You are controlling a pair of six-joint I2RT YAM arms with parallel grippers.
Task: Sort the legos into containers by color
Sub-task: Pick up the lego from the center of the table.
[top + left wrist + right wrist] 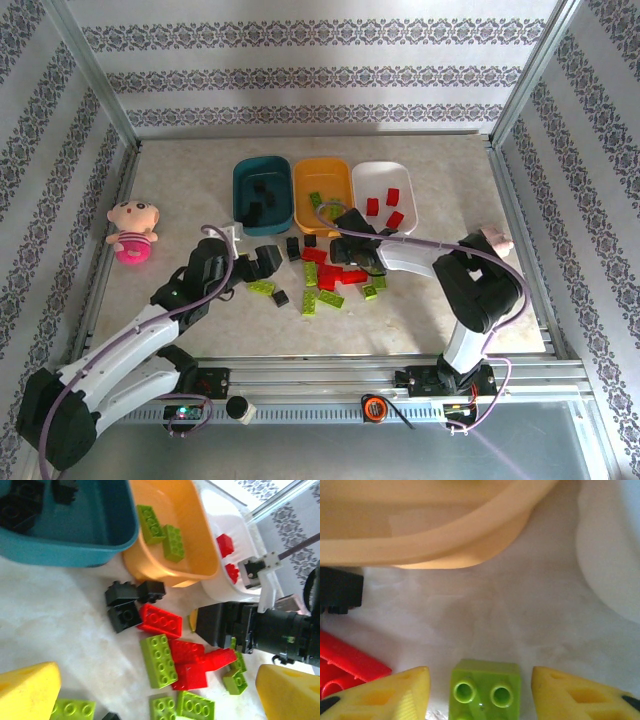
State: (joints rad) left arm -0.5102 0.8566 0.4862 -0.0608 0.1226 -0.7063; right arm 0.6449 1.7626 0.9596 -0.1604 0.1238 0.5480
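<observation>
A small lime green lego (485,689) sits at the bottom centre of the right wrist view, untouched, between the spread fingers of the right gripper (479,676). It looks light, rigid and slick, so it wants pinching across its flat sides. The left gripper (160,680) is spread too.

- The left arm (130,345) stretches forward and rightward, the left gripper (265,264) held high, fingers (30,690) spread wide.
- The right arm (478,288) bends leftward, the right gripper (350,238) held low, fingers (395,695) apart.
</observation>
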